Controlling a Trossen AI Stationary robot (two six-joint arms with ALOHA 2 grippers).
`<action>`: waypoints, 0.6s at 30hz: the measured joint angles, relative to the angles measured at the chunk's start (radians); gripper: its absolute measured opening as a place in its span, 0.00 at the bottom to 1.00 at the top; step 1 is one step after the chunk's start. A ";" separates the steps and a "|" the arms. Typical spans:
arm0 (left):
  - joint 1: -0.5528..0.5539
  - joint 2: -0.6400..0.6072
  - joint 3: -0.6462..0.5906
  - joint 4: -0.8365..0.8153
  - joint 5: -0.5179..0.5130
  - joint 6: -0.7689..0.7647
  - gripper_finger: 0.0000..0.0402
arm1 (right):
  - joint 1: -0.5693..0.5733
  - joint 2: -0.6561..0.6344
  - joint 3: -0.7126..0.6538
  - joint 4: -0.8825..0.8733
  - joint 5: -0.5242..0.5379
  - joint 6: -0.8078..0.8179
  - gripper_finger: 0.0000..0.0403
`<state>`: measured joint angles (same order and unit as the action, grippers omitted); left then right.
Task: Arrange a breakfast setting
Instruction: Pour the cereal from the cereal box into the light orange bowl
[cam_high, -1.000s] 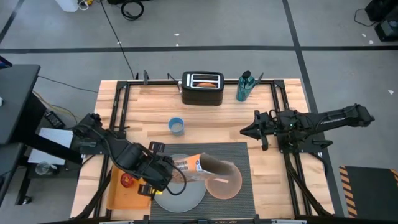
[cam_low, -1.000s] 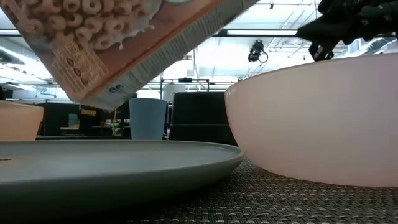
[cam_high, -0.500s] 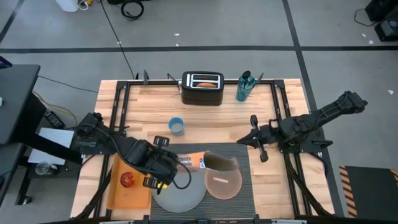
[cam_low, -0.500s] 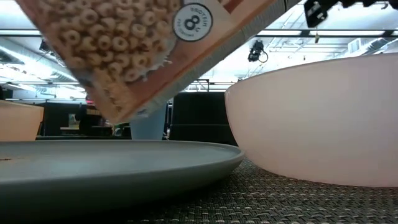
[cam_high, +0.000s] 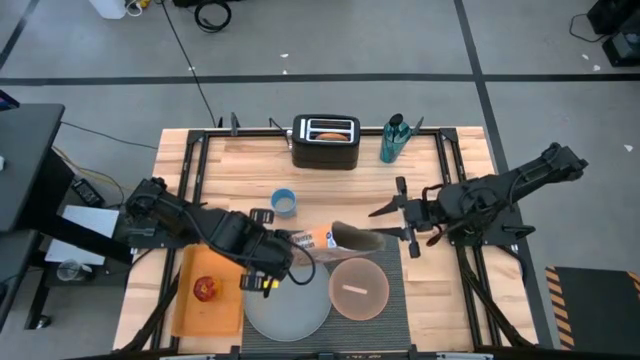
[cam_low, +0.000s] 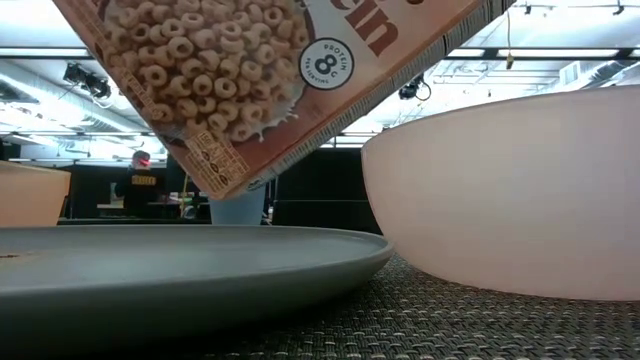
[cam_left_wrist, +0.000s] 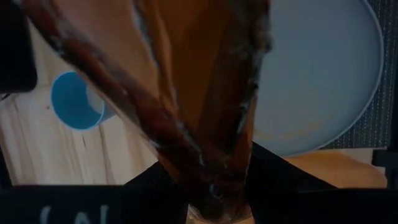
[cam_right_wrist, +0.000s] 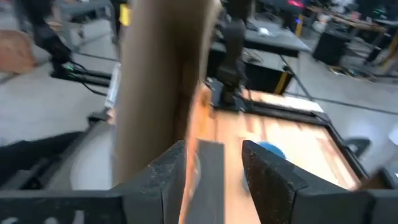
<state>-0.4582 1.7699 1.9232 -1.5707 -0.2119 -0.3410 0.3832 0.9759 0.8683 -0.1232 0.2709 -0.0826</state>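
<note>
Two tools meet at frame centre: left tool (cam_high: 268, 262) grips the cereal box (cam_high: 330, 240), lying crosswise; right tool (cam_high: 392, 222), partly open, faces its far end.

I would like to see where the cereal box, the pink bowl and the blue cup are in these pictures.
cereal box (cam_low: 270, 80), low view, on its printed front face.
pink bowl (cam_high: 359, 291), high view, on its inner bottom.
blue cup (cam_high: 284, 203), high view, on its open top.
</note>
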 joint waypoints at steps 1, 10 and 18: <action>-0.001 0.000 0.000 0.000 0.002 -0.004 0.31 | 0.000 0.007 0.006 0.011 -0.013 -0.004 0.41; -0.012 0.000 0.000 -0.001 0.015 0.020 0.31 | 0.000 0.126 0.017 0.119 0.014 -0.010 0.41; -0.012 -0.001 -0.001 -0.001 0.015 0.065 0.31 | 0.017 0.177 0.017 0.197 0.065 0.032 0.41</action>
<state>-0.4706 1.7691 1.9224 -1.5717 -0.1967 -0.2765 0.4001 1.1532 0.8852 0.0738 0.3360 -0.0503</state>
